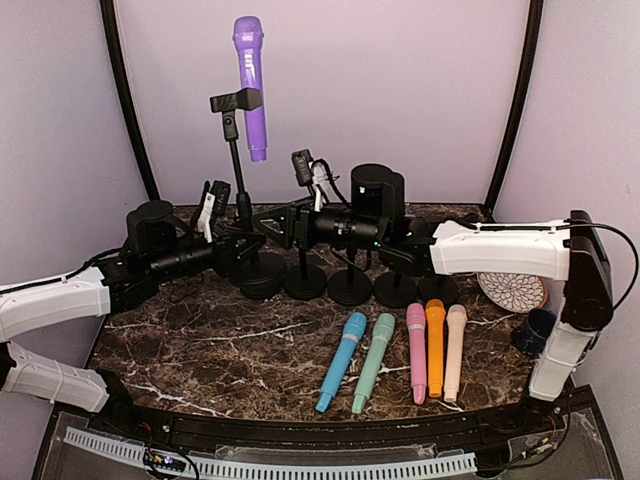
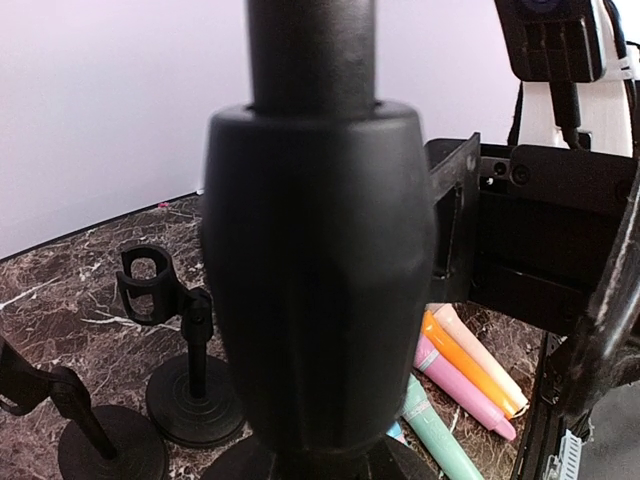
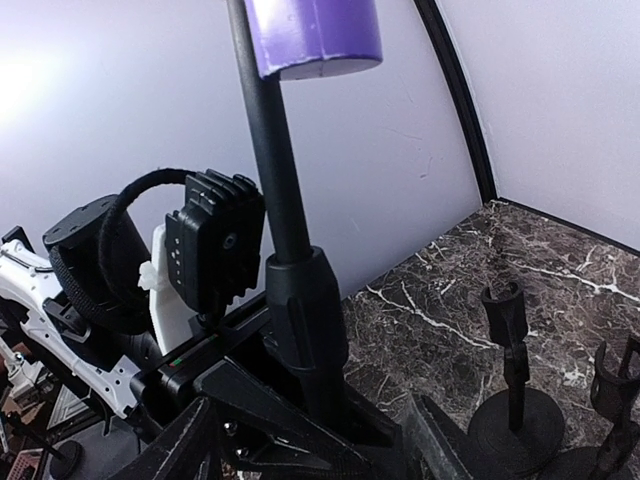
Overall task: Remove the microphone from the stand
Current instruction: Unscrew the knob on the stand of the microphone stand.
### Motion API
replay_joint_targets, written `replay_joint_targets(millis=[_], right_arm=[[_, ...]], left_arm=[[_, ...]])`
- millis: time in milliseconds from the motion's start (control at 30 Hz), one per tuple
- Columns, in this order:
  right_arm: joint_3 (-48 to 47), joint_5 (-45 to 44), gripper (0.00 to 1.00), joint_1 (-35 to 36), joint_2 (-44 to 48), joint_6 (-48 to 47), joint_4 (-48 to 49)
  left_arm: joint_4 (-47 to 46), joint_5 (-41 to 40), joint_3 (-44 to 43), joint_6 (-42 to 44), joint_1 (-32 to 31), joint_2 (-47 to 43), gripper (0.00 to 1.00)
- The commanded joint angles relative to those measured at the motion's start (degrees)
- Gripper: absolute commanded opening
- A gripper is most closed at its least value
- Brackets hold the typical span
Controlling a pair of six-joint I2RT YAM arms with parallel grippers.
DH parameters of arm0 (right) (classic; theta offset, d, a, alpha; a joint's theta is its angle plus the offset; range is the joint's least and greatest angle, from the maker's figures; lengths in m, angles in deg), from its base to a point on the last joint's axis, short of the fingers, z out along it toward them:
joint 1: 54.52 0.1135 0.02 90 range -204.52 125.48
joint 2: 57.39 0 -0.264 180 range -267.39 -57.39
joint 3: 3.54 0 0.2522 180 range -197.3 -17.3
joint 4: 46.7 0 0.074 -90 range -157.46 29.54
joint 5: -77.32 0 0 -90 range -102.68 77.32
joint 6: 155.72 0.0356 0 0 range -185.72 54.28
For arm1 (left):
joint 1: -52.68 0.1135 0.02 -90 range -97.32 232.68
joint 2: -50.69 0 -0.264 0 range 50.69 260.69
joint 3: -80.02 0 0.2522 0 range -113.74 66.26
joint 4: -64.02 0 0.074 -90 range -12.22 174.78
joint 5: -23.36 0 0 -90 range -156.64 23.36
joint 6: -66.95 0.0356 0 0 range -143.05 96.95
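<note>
A purple microphone (image 1: 248, 85) sits upright in the clip of a tall black stand (image 1: 238, 190) at the back left; its lower end also shows in the right wrist view (image 3: 315, 35). My left gripper (image 1: 243, 250) is shut on the stand's pole just below the thick collar, which fills the left wrist view (image 2: 315, 270) and hides the fingers. My right gripper (image 1: 276, 228) reaches in from the right a little higher. In the right wrist view its fingers (image 3: 190, 445) are spread open, with the collar (image 3: 305, 320) just beyond them.
Several short empty stands (image 1: 305, 280) stand in a row right of the tall one. Blue (image 1: 341, 361), green (image 1: 372, 361), pink (image 1: 416, 350), orange (image 1: 435, 345) and cream (image 1: 455, 350) microphones lie at the front. A white patterned dish (image 1: 512, 291) and a dark cup (image 1: 533, 330) sit at the right.
</note>
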Motion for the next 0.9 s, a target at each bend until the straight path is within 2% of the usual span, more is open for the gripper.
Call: replay_joint_targets(millis=[0,200,567,667,867], right_arm=[[-4.4,-0.5,0.59,0.5,-2.5,-3.0,-2.7],[-9.0,1.1,0.51,1.2,-5.3,-5.1,-5.2],[-13.4,0.9,0.47,1.3,-8.1,-9.0,-6.1],[-14.5,0.9,0.39,1.2,-9.0,-9.5,-6.2],[-14.0,1.3,0.17,0.6,-8.8,-9.3,-5.6]], left_arm=[[-4.8,1.0,-1.4,0.1,0.2,-0.8,0.00],[-4.7,2.1,-1.6,0.0,0.2,-0.4,0.00],[-5.1,3.3,-1.5,-0.5,0.2,0.0,0.00],[-5.2,3.5,-1.6,-0.6,0.2,0.1,0.00],[-5.0,3.7,-1.7,-0.4,0.2,-0.2,0.00]])
